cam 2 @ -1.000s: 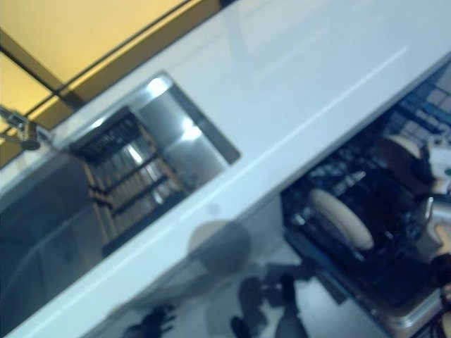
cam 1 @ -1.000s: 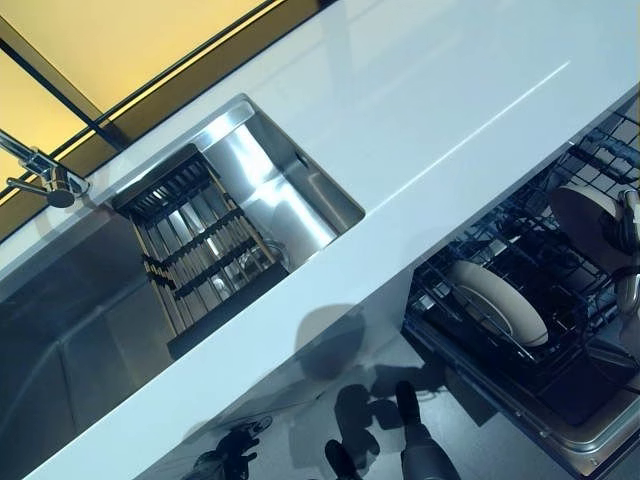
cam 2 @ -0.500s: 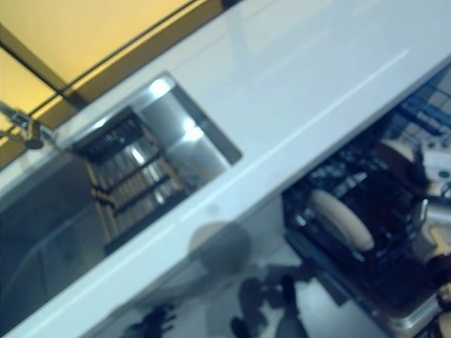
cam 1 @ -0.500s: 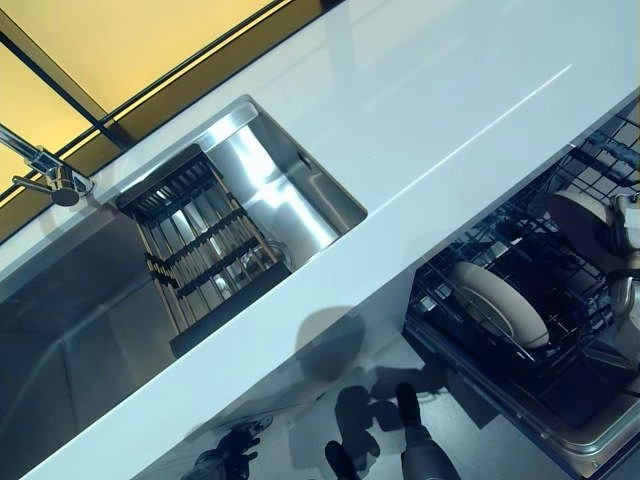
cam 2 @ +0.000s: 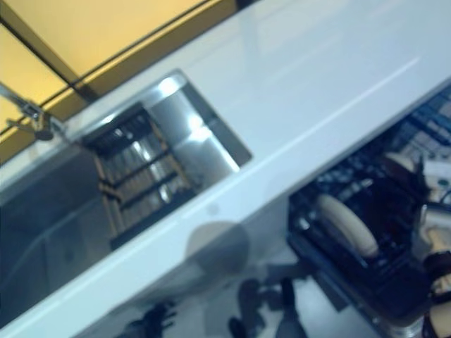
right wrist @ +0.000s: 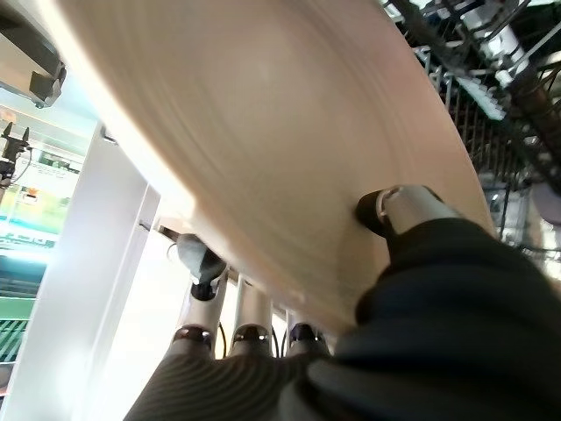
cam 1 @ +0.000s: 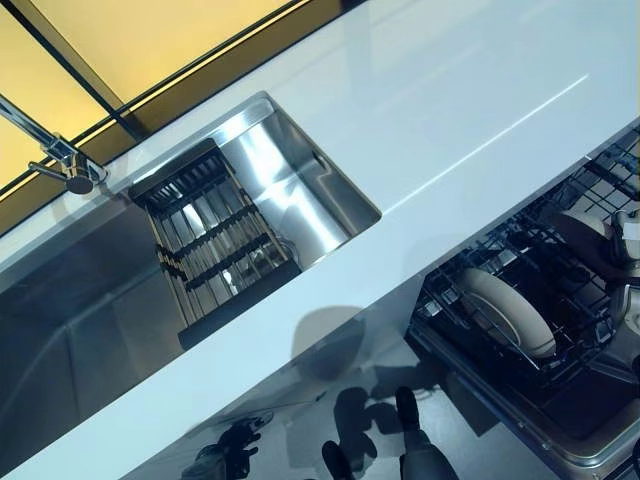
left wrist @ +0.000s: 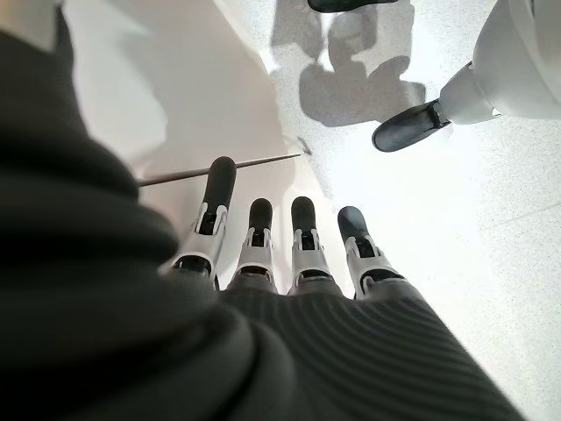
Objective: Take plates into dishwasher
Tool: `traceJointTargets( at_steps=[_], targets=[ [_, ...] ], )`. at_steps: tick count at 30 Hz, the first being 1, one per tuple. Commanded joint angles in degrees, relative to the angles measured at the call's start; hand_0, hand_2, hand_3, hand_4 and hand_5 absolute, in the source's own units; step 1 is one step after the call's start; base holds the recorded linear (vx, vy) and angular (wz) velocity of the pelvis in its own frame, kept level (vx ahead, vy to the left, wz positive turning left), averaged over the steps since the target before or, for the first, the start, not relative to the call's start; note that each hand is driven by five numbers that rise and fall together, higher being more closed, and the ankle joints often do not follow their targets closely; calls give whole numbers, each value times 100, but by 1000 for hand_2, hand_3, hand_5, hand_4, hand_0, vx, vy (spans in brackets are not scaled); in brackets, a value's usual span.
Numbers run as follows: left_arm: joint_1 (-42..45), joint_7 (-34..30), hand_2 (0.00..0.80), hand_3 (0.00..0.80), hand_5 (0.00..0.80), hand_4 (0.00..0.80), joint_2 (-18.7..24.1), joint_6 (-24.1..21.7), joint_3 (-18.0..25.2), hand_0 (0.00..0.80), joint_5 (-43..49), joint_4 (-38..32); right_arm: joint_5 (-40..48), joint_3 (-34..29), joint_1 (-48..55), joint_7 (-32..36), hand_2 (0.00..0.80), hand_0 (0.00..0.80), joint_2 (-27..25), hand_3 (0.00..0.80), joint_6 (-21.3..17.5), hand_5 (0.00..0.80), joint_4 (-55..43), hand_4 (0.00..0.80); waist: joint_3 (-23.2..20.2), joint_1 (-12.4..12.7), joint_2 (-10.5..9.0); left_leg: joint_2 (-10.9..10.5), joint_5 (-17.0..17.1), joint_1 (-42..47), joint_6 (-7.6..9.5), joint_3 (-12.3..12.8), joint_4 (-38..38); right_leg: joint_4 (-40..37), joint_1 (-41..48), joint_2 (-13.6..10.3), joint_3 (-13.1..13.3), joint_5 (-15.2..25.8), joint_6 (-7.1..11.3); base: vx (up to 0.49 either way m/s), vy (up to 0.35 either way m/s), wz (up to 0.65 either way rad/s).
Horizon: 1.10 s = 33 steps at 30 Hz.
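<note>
Plate (right wrist: 263,132) stays pinched in right hand (right wrist: 386,263) over dishwasher rack (cam 1: 560,290)

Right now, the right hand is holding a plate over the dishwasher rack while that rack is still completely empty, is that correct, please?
Not quite: the rack is not empty. The left eye view shows a plate already standing in it. The rest holds: the right hand has its fingers and thumb round a plate over the rack, seen in the right wrist view.
</note>
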Motion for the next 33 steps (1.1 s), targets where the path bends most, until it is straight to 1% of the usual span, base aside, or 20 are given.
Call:
traceJointTargets(
  at_steps=[1,2,7,10,11,12,15,18,22,24,25,27,30,31,33],
  targets=[
    [-337,60,0,0,0,0,332,-134,-105,0,-76,240,299,352,-16,188,533,533,396,533,-97,533,390,533,-162,-32,-76,-68,-119,-226,193,-456,-9,0,460,-346,-728,-729,526,0,0,0],
    [-339,52,0,0,0,0,337,-123,-103,0,-69,234,354,328,1,182,0,0,400,0,-81,0,336,0,-172,-35,-84,-68,-122,-225,192,-460,-9,0,461,-343,-724,-727,528,0,0,0],
    [-360,71,0,0,0,0,336,-92,-71,0,-50,217,479,170,155,221,0,0,402,0,17,0,57,0,-191,-77,-138,-68,-137,-210,194,-462,-9,0,460,-319,-688,-722,530,0,0,0],
    [-367,66,0,0,0,0,343,-62,-17,0,13,211,605,15,315,258,0,0,384,0,129,0,-301,0,-208,-119,-196,-51,-149,-197,184,-445,-9,0,461,-303,-662,-715,537,0,0,0],
    [-355,72,0,0,0,0,344,-67,4,0,17,220,533,-46,373,342,0,0,387,0,252,0,-522,0,-213,-146,-224,-47,-147,-192,179,-444,-9,0,461,-288,-643,-713,536,0,0,0],
    [-348,73,0,0,0,0,337,-84,9,0,21,235,514,-72,408,357,0,0,382,0,292,0,-600,0,-215,-156,-236,-46,-143,-186,175,-443,-9,0,466,-284,-636,-710,535,-4,41,-1],
    [-302,86,0,0,0,0,304,-111,85,0,50,278,521,-221,565,492,0,0,413,0,463,0,-914,0,-261,-213,-316,-29,-168,-124,178,-420,-9,0,514,-250,-579,-725,530,25,48,0],
    [-238,93,0,0,0,0,283,-119,177,0,127,295,526,-431,808,561,0,0,418,0,509,0,-1152,0,-334,-246,-421,-1,-190,-67,181,-382,-9,0,559,-221,-547,-727,540,24,20,0],
    [-108,93,0,0,0,0,266,-167,337,0,277,347,489,-851,1196,728,0,0,375,0,672,0,-1544,0,-446,-284,-624,41,-232,10,195,-330,-9,0,629,-168,-496,-728,556,34,26,-1],
    [-27,105,0,0,0,0,278,-210,439,0,364,401,422,-1087,1383,837,0,0,284,0,744,0,-1800,0,-501,-320,-763,73,-254,62,201,-309,-9,0,673,-122,-456,-722,567,32,11,-7],
    [-15,105,0,0,0,0,281,-215,443,0,374,406,425,-1131,1423,848,0,0,275,0,758,0,-1835,0,-509,-314,-777,76,-256,69,201,-305,-9,0,679,-117,-450,-720,567,40,10,-5],
    [69,132,0,0,0,0,299,-238,571,0,472,455,355,-1445,1648,943,0,0,135,0,835,0,-2132,0,-579,-359,-934,104,-285,125,205,-276,-9,0,727,-77,-414,-714,583,41,10,-3],
    [187,168,0,0,0,0,318,-268,720,0,565,507,296,-1889,2014,1096,0,0,9,0,940,0,-2512,0,-679,-418,-1104,137,-322,207,211,-206,-9,0,789,-39,-364,-707,602,44,15,-4],
    [203,174,0,0,0,0,322,-264,740,0,583,510,288,-1983,2100,1119,0,0,-10,0,969,0,-2583,0,-699,-419,-1130,142,-330,220,213,-193,-9,0,796,-34,-356,-706,605,54,25,-10],
    [259,222,0,0,0,0,307,-272,862,0,617,595,324,-2386,2438,1187,0,0,-138,0,968,0,-2790,0,-797,-481,-1238,166,-360,308,220,-128,-9,0,863,-6,-317,-715,619,61,36,-13]
  ],
)
